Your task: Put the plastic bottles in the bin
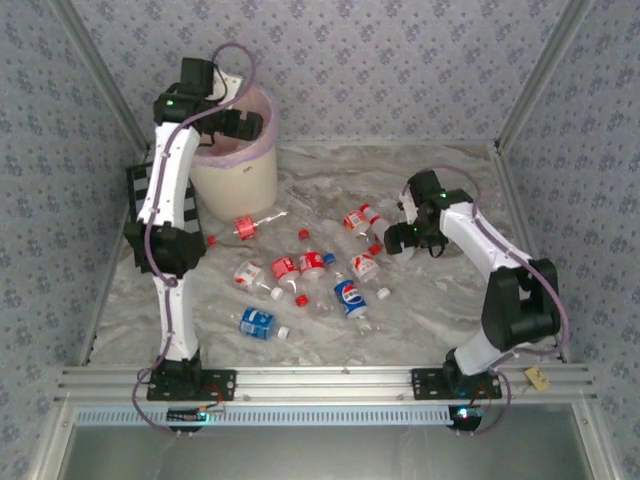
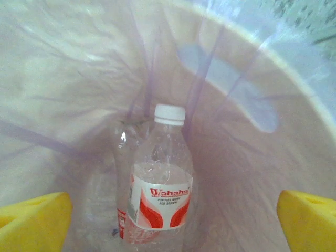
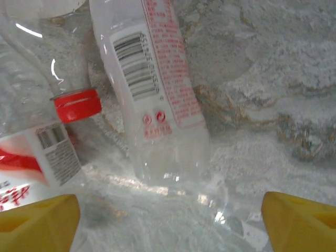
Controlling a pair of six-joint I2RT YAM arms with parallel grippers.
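Top view, left end effector (image 1: pixel 245 122): over the bin (image 1: pixel 240 180) at the tabletop (image 1: pixel 440 310) far-left corner.
Top view, right end effector (image 1: pixel 405 235): low at the right end of the scattered plastic bottles (image 1: pixel 300 270); the nearer arm, with open room on its right.
Left wrist: fingers (image 2: pixel 34 223) spread wide and empty; white-capped bottle (image 2: pixel 160 194) in the bin below.
Right wrist: fingers (image 3: pixel 37 220) apart, holding nothing; barcode-label bottle (image 3: pixel 157 89) dead ahead, its long axis running away; red-capped bottle (image 3: pixel 31 152) crowds its left.

Bottles (image 1: pixel 348 298) across table (image 1: pixel 440 315) centre; right bare
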